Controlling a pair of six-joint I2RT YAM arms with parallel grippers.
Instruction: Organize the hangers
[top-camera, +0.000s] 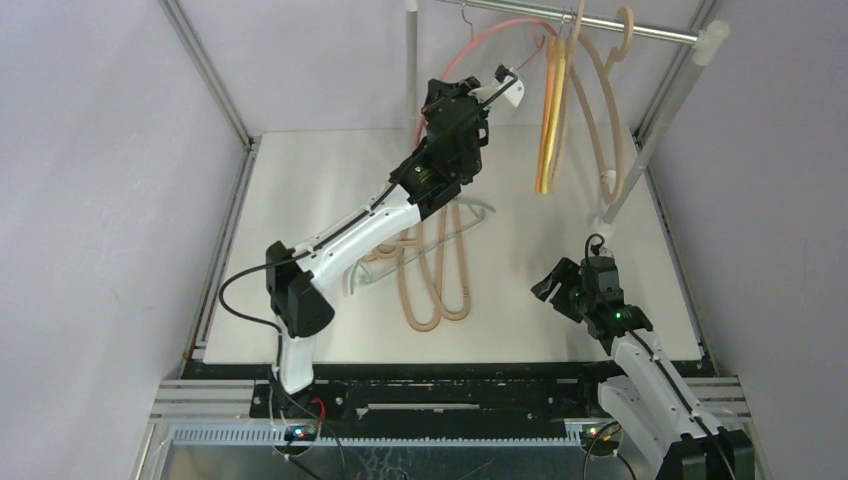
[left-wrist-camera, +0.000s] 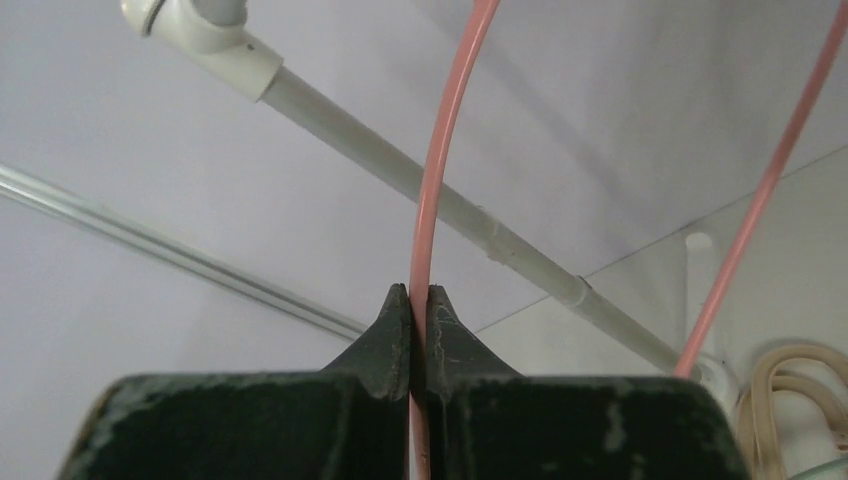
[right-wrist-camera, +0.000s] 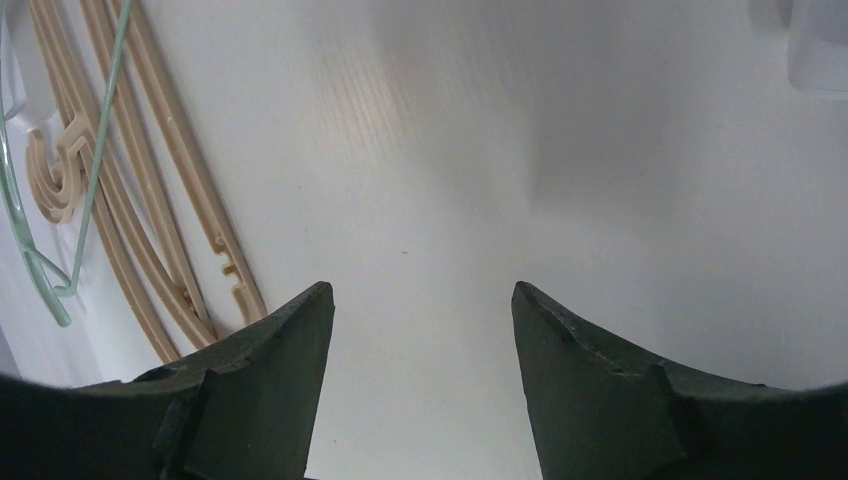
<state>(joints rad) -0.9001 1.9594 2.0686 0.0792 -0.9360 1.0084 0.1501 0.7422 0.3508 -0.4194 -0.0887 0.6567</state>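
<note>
Lowest in the top view, at the right, the right gripper (top-camera: 560, 285) hovers over the white table (top-camera: 300, 200) with its jaws wide apart and nothing between them.

Toward the middle of the frame lie the thick beige plastic hangers with big hooks (top-camera: 421, 324), and the thin pale-green hanger (top-camera: 480, 210) lies across them. The beige ones look stiff and heavier; I would take them at the neck under the hook.

Higher up, the left gripper (left-wrist-camera: 419, 295) is closed tight on the thin pink hanger (left-wrist-camera: 440, 150) and holds it in the air. This hanger looks light, springy and smooth, so it may turn between the fingers; a grip near the hook seems safer.

At the upper right, the thin yellow and orange hangers (top-camera: 547, 130) and some beige hangers (top-camera: 612, 180) hang on the silver metal rail (top-camera: 620, 27).
</note>
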